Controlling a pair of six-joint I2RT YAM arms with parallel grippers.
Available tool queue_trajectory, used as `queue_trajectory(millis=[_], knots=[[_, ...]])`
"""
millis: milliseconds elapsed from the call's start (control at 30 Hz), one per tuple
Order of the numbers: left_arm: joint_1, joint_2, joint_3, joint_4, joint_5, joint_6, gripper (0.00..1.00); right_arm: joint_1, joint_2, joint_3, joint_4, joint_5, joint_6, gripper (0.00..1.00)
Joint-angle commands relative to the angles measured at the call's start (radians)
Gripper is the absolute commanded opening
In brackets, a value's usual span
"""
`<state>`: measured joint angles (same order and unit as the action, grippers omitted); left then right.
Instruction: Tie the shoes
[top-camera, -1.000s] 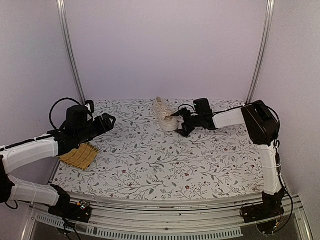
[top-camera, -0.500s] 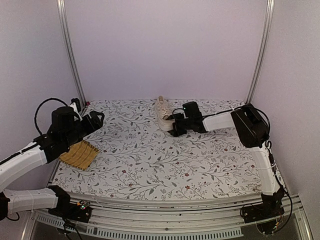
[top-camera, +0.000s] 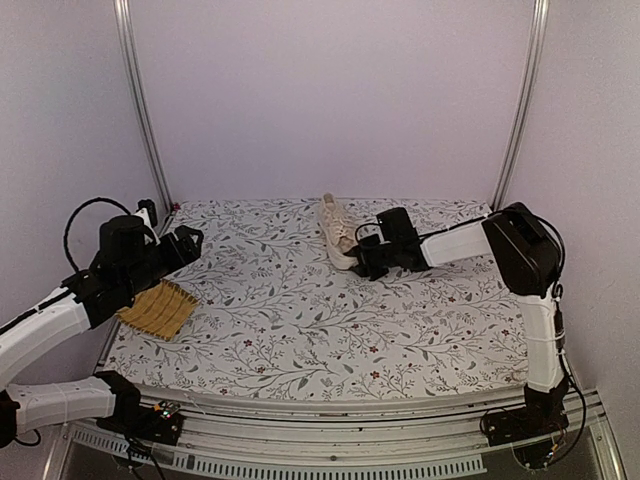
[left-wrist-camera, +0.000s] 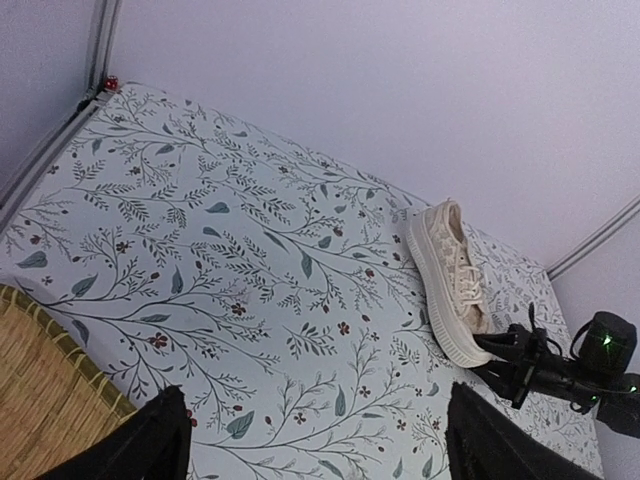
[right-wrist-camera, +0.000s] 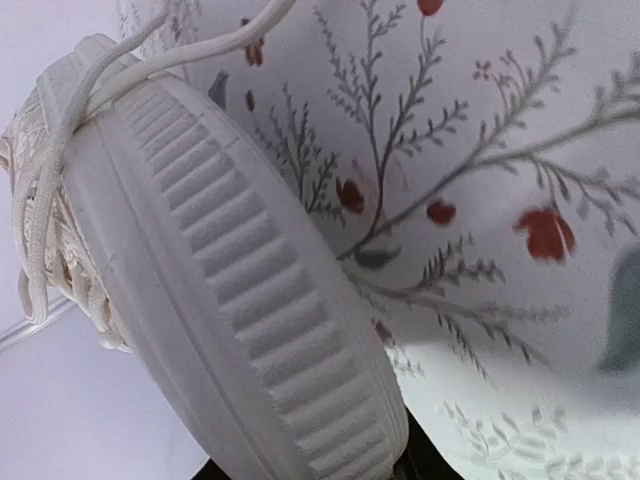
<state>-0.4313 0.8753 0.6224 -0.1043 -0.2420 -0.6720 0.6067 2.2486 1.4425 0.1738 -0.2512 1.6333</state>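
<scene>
From the top camera we see the cream sneaker (top-camera: 336, 226) at the upper middle of the frame. It lies on the floral tablecloth (top-camera: 300, 320) near the back wall, with its toe toward the lower right. The right gripper (top-camera: 360, 262) sits at that toe, against the sole, with its jaws clamped on it. The left gripper (top-camera: 193, 240) hangs at centre left, spread wide with nothing in it, just to the upper right of a yellow woven mat (top-camera: 158, 310). In the left wrist view, that gripper's two dark fingers (left-wrist-camera: 160, 440) stand far apart along the bottom edge. The mat takes the lower left corner, and the sneaker lies right of centre with the right gripper at its toe. In the right wrist view, the sneaker's ribbed off-white sole (right-wrist-camera: 230, 300) fills the left and middle of the frame, very close. A pale lace (right-wrist-camera: 200, 45) crosses the upper left, and the fingers barely show there.
</scene>
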Motion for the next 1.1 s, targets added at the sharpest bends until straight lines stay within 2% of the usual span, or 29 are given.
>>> queue_trajectory(millis=[0, 67, 233, 500, 667, 833, 867, 967, 1067], knots=[[0.014, -0.004, 0.014, -0.04, 0.02, 0.03, 0.88, -0.008, -0.252, -0.12, 0.1, -0.127, -0.22, 0.03], [0.016, -0.006, 0.018, -0.047, 0.031, 0.036, 0.88, -0.013, -0.318, -0.193, 0.072, -0.233, -0.326, 0.03], [0.016, 0.009, 0.02, -0.062, 0.076, 0.041, 0.89, -0.012, -0.466, -0.389, -0.075, -0.385, -0.561, 0.02], [0.017, 0.068, 0.028, -0.023, 0.195, 0.066, 0.89, -0.003, -0.634, -0.468, -0.487, -0.462, -0.923, 0.02], [0.001, 0.154, 0.045, 0.004, 0.296, 0.085, 0.88, -0.002, -0.642, -0.481, -0.733, -0.462, -1.182, 0.04], [-0.084, 0.263, 0.054, 0.073, 0.368, 0.086, 0.88, -0.002, -0.591, -0.502, -0.794, -0.534, -1.326, 0.11], [-0.107, 0.282, 0.055, 0.089, 0.376, 0.085, 0.88, -0.002, -0.58, -0.49, -0.813, -0.517, -1.355, 0.14], [-0.159, 0.336, 0.054, 0.142, 0.41, 0.067, 0.88, -0.003, -0.596, -0.464, -0.84, -0.382, -1.366, 0.42], [-0.192, 0.373, 0.043, 0.215, 0.462, 0.053, 0.88, -0.005, -0.669, -0.469, -0.831, -0.233, -1.319, 0.65]])
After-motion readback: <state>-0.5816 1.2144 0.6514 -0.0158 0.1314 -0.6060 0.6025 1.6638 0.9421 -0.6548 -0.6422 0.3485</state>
